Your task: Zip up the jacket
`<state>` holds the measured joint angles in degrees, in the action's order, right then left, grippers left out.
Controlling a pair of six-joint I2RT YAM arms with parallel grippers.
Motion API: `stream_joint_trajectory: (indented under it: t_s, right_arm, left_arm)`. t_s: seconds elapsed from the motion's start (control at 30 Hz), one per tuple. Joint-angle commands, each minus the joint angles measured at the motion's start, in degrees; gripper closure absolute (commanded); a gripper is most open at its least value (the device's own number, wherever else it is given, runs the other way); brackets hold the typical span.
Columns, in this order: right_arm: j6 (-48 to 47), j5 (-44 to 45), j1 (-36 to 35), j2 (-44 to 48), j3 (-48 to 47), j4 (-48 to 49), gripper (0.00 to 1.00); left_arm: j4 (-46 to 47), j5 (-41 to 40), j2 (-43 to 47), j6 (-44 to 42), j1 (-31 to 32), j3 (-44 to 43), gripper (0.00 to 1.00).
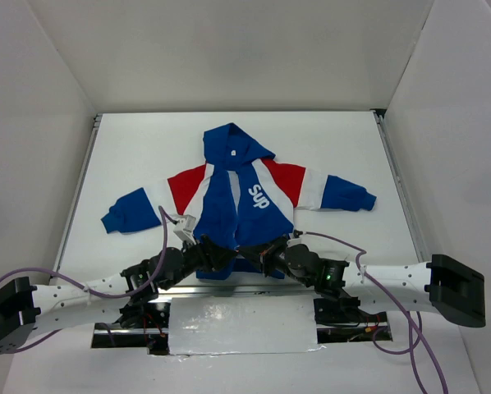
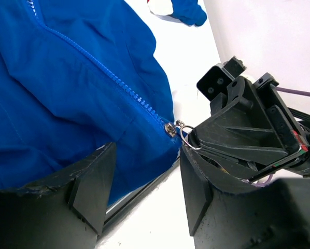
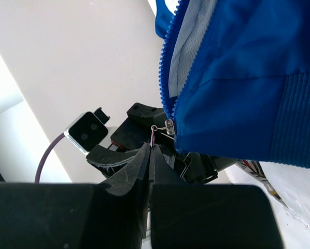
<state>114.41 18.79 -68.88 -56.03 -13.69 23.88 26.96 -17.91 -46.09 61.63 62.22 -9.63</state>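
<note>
right hand tight on zipper pull

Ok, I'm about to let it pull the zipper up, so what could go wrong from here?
The right gripper pinches only the thin pull ring at its fingertips; it may slip free. The left gripper is open, not clamping the jacket hem, so the fabric may ride up with the slider instead of zipping.

Bright, even white light; soft shadows, blurred near foregrounds.
</note>
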Motion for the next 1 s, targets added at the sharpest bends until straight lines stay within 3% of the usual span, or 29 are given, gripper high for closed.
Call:
stream_joint_trajectory:
  t_s: [0.0, 0.23, 0.37, 0.5, 0.57, 0.77, 0.97]
  right_arm:
    - [9.6, -0.5, -0.6, -1.2, 0.0, 3.2, 1.0]
    - [9.6, -0.6, -0.6, -1.8, 0.2, 4.2, 1.0]
    - [9.5, -0.7, -0.6, -2.1, 0.2, 4.5, 1.0]
    - [9.3, -0.8, -0.6, -2.5, 0.1, 5.1, 1.0]
    - [9.3, -0.9, -0.6, -2.8, 0.1, 5.2, 1.0]
    - [9.9, -0.6, -0.6, -3.5, 0.7, 6.4, 1.0]
    - [10.7, 1.3, -0.5, -3.3, 1.7, 8.8, 1.0]
  left_arm:
    - [6.3, 1.7, -1.5, -1.7, -1.1, -0.1, 0.36]
    - [10.4, 3.7, -5.5, -0.5, -1.7, 1.4, 0.45]
    - [10.2, 3.5, -5.2, -1.2, -2.3, 1.5, 0.6]
    - [10.0, 3.0, -5.4, -1.5, -2.4, 1.6, 0.68]
    - [10.0, 3.0, -5.5, -1.5, -2.4, 1.7, 0.8]
    - [5.1, 3.1, -2.9, -1.2, -2.4, 1.6, 1.0]
    - [0.4, 5.8, 2.1, -1.0, -2.4, 5.1, 1.0]
